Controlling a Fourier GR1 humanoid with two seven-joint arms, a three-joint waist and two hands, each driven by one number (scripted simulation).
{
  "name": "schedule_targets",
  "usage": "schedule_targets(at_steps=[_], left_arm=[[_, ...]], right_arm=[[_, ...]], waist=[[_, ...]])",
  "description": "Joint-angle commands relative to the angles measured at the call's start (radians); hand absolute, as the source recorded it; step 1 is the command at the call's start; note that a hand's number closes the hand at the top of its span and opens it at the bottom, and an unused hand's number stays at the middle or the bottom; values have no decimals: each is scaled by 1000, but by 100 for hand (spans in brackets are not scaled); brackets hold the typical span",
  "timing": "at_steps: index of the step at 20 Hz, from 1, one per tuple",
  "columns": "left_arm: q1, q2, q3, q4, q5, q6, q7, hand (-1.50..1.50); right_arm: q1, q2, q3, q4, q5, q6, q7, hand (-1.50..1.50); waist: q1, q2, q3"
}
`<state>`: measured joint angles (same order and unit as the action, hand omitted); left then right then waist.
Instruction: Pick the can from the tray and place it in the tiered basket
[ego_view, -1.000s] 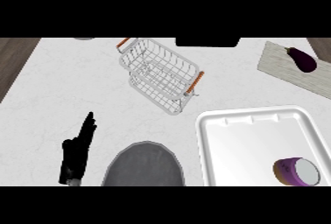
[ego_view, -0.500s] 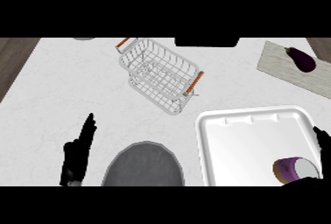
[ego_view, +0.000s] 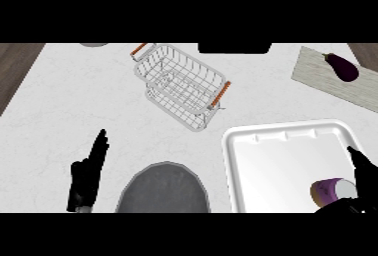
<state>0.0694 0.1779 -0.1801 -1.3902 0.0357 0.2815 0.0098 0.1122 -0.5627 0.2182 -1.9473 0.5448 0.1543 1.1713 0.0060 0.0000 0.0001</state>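
Nearest, at the lower right, the right hand (ego_view: 359, 187) reaches over the white tray (ego_view: 255, 150), its fingers (ego_view: 356, 159) extended upward just beside the can (ego_view: 334, 191); whether they touch it cannot be told, and they are not curled round it. The can, purple with a pale end, stands upright in the tray's near right corner. At the lower left the left hand (ego_view: 87, 175) rests on the white desk (ego_view: 66, 100), its fingers (ego_view: 98, 145) straight and released, holding nothing. Between the hands, at the near edge, sits a dark grey round plate (ego_view: 162, 189), just left of the tray. Farther back, a wire tiered basket (ego_view: 181, 85) with orange handles stands tilted across the desk's middle, apart from the tray. At the far right a purple eggplant (ego_view: 342, 66) lies on a pale cutting board (ego_view: 325, 82)
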Motion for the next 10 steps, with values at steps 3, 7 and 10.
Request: schedule_targets(at_steps=[3, 7, 10], left_arm=[[-37, -8, 16, 32, -9, 4, 17, 0], [17, 7, 33, 4, 3, -11, -13, 0], [10, 16, 33, -25, 14, -34, 27, 0]], right_arm=[[-17, 38, 4, 45, 16, 86, 165, -150], [5, 74, -15, 98, 9, 76, 119, -150], [-2, 67, -67, 77, -32, 121, 135, -150]], waist=[[-6, 1, -1], [-4, 0, -1], [-5, -1, -1]])
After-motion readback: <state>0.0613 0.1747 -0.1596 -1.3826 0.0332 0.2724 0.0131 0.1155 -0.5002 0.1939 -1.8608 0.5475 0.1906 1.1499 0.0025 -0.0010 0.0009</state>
